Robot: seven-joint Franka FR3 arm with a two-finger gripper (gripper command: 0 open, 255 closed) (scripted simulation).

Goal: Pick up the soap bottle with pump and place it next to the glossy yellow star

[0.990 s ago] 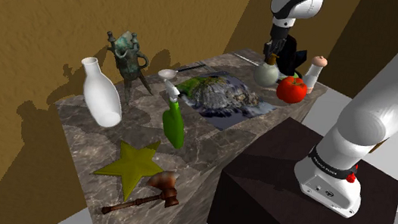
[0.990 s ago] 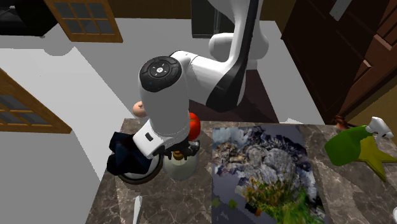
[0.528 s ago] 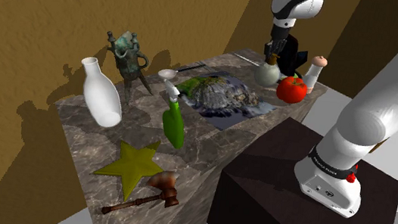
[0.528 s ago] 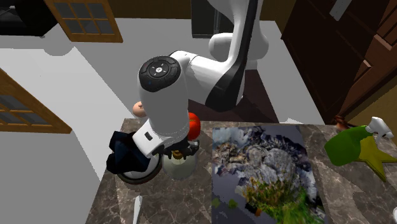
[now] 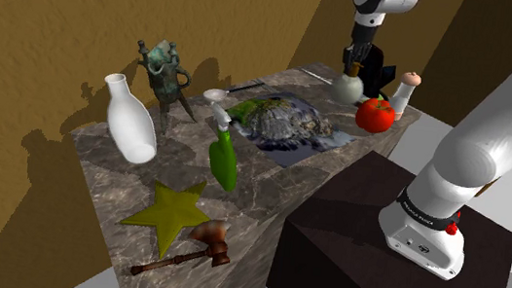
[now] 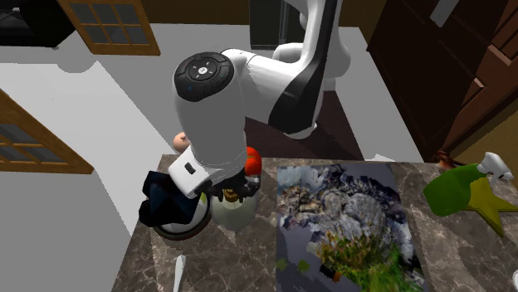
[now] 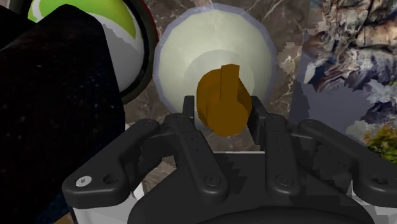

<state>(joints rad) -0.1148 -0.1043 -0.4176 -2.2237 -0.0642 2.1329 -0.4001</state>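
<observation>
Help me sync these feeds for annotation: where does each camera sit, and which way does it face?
Shoulder view: beside and behind the dark stand, looking down across the marble-patterned table toward brown walls; the white arm's base and forearm show.
Second exterior view: high over the table, looking steeply down; the white arm enters from the top.
Wrist view: on the hand, looking down along the black jaws, which clasp the brown pump of the pale round soap bottle.
Shared: all three show that bottle and the landscape-printed mat.
</observation>
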